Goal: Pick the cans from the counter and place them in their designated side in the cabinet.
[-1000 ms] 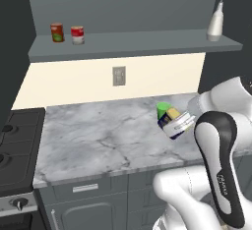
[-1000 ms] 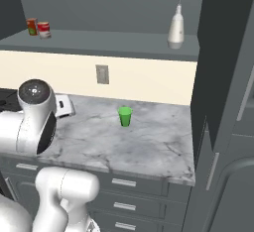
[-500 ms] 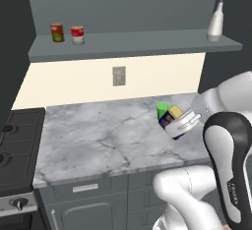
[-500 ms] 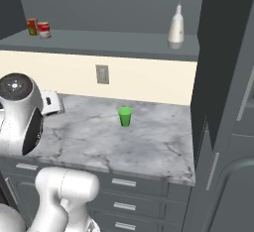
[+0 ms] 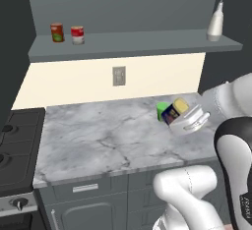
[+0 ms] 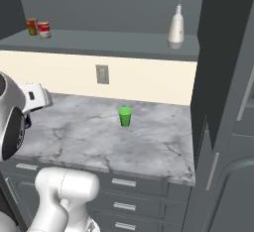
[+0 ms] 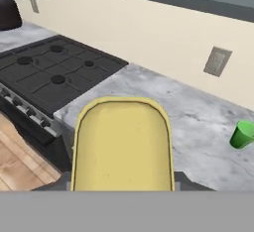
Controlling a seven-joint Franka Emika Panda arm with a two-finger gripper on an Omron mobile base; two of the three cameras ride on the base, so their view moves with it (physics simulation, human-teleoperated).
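Note:
My gripper (image 5: 183, 120) is shut on the dark blue can with the yellow top (image 5: 177, 110) and holds it tilted just above the right part of the marble counter (image 5: 98, 140). That can's yellow top (image 7: 121, 146) looms large in the middle of the hand view. On the left end of the cabinet shelf (image 5: 128, 44) the red-and-white can (image 5: 77, 35) (image 6: 43, 29) stands upright.
A red can with a green label (image 5: 57, 32) stands left of the red-and-white one. A green cup (image 5: 161, 110) (image 6: 125, 116) (image 7: 242, 135) sits on the counter close behind the held can. A white bottle (image 5: 215, 22) stands at the shelf's right end. The black stove (image 5: 12, 150) borders the counter's left.
The held can has risen slightly off the counter. The arm's elbow has swung outward, toward the right edge of the left base view.

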